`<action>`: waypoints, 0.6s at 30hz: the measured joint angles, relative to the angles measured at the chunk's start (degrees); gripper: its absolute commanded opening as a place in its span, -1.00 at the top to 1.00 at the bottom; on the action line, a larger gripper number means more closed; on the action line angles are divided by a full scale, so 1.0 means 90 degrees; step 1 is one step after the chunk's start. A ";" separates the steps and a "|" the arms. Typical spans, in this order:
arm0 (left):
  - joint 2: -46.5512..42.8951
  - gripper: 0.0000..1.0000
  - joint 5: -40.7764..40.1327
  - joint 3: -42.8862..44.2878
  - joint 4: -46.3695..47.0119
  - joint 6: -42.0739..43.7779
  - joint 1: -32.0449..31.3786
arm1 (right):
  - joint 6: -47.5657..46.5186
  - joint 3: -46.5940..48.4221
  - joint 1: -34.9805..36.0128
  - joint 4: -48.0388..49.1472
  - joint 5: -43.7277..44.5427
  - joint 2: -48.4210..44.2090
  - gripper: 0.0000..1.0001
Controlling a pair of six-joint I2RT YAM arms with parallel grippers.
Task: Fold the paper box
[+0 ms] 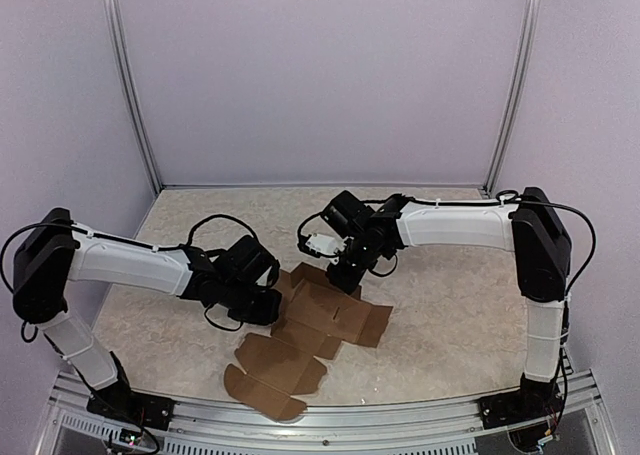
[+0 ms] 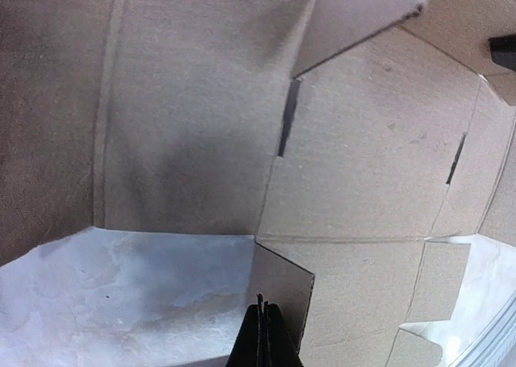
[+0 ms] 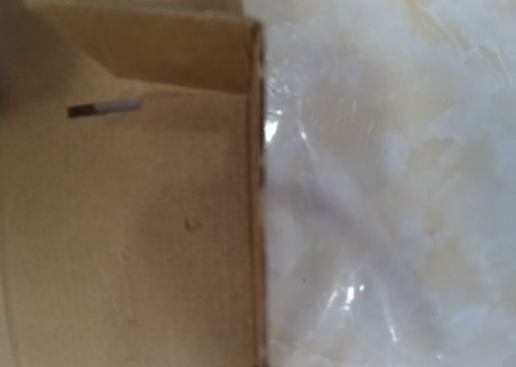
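Top external: paper box (image 1: pixel 300 347) lies mostly flat, lower centre; left gripper (image 2: pixel 260 323) pressed together by its left flap; right gripper (image 1: pixel 347 272) at upper edge, state can't tell. Suggest folding along creases, one side pinned.

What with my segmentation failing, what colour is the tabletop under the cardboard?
Pale cream tabletop with whitish marbling; clearest in the right wrist view.

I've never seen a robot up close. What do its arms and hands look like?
The left arm and right arm have smooth white shells with chunky black joints. Thin black cables loop along them. The left hand and right hand are black; a small white block sits by the right one.
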 measured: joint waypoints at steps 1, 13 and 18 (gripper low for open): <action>0.0000 1.00 0.0022 0.0000 0.0019 -0.0012 -0.0027 | 0.0010 -0.0002 0.0000 0.0005 0.0002 0.0000 1.00; 0.0367 1.00 0.0194 0.0044 0.0330 -0.0226 -0.0444 | 0.0104 -0.0279 0.0000 0.0148 0.0017 -0.0002 1.00; 0.0464 1.00 0.0197 0.0044 0.0418 -0.0304 -0.0478 | 0.0107 -0.0352 0.0000 0.0206 0.0024 -0.0002 1.00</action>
